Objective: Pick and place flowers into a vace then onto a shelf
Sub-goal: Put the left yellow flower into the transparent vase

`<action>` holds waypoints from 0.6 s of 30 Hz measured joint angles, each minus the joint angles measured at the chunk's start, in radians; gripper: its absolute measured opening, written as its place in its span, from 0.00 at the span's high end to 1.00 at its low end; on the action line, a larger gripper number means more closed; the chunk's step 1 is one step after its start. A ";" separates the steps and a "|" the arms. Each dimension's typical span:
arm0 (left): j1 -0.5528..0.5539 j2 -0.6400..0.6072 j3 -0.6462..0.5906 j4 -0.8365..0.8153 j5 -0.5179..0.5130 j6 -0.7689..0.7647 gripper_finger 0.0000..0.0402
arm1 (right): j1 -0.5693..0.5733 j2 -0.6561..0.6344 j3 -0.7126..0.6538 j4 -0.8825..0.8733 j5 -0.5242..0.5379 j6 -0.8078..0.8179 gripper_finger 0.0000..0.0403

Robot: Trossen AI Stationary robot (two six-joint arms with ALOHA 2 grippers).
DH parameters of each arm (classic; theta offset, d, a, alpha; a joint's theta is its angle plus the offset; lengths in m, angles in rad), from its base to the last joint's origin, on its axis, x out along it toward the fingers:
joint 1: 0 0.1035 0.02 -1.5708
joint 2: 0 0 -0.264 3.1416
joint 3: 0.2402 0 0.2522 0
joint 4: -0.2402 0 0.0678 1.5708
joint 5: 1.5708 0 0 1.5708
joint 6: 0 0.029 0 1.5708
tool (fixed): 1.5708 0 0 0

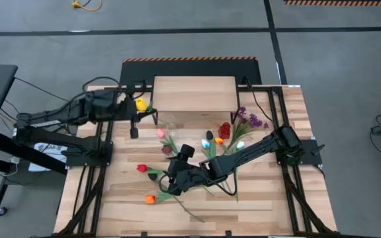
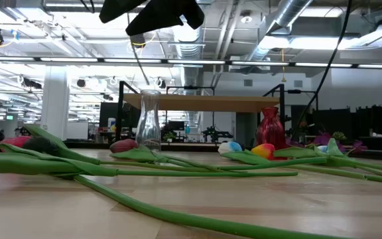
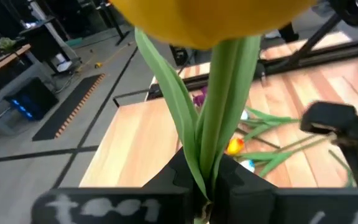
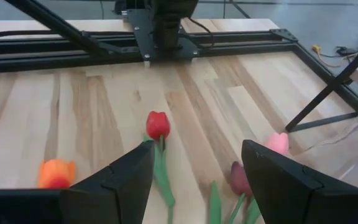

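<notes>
My left gripper (image 1: 136, 109) is near the shelf's (image 1: 194, 92) left end and is shut on a yellow tulip (image 1: 139, 104). The other flowers lie flat on the tabletop: a red tulip (image 4: 158, 124), an orange one (image 4: 56, 173), a pink one (image 4: 277, 143), a dark one (image 4: 240, 177) and purple sprigs (image 1: 250, 120). My right gripper (image 4: 194, 180) hovers open over the red tulip's stem at the table's near middle (image 1: 172, 180). It touches nothing. A clear glass vase (image 2: 148, 123) and a red vase (image 2: 268, 126) stand in front of the shelf. My left gripper pinches the yellow tulip's green stem (image 3: 209, 163), with a leaf, between its two fingers (image 3: 178, 175). It comes level from the table's left, with the fingers across the stem. The yellow head (image 3: 210, 18) stands above the fingers. The stem below them is hidden.
The shelf stands on black legs at the table's far middle. Green stems (image 2: 144, 171) criss-cross the table's centre. A black metal frame (image 4: 160, 37) runs along the table's sides. Bare wood lies at the near right (image 1: 270, 198).
</notes>
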 joint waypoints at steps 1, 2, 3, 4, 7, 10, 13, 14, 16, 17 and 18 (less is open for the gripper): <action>0.018 0.003 0.006 -0.001 0.022 0.001 1.00 | 0.004 0.000 0.000 -0.002 0.000 0.000 0.42; 0.033 0.005 0.010 0.000 0.037 0.001 1.00 | 0.006 0.000 0.000 -0.005 0.000 0.000 0.42; 0.048 0.008 0.011 0.005 0.046 0.004 1.00 | 0.010 0.000 0.000 -0.008 0.000 0.000 0.42; 0.061 0.011 0.011 0.008 0.052 0.006 1.00 | 0.011 0.000 0.000 -0.012 0.000 0.000 0.42; 0.098 0.018 0.011 0.002 0.090 0.006 1.00 | 0.017 0.000 0.000 -0.018 0.003 0.001 0.42; 0.122 0.035 0.011 -0.005 0.121 0.006 1.00 | 0.017 0.000 0.000 -0.018 0.003 0.000 0.42; 0.135 0.058 0.011 -0.002 0.119 0.022 1.00 | 0.016 0.001 0.000 -0.018 0.003 0.001 0.42; 0.138 0.069 0.011 0.000 0.120 0.023 1.00 | 0.016 0.001 0.000 -0.018 0.003 0.001 0.42; 0.144 0.092 0.011 0.000 0.120 0.029 1.00 | 0.016 0.001 0.000 -0.018 0.003 0.003 0.42; 0.145 0.104 0.011 0.000 0.120 0.034 1.00 | 0.016 0.001 0.000 -0.018 0.003 0.007 0.42; 0.147 0.117 0.011 0.000 0.120 0.037 1.00 | 0.017 0.001 0.000 -0.018 0.002 0.008 0.42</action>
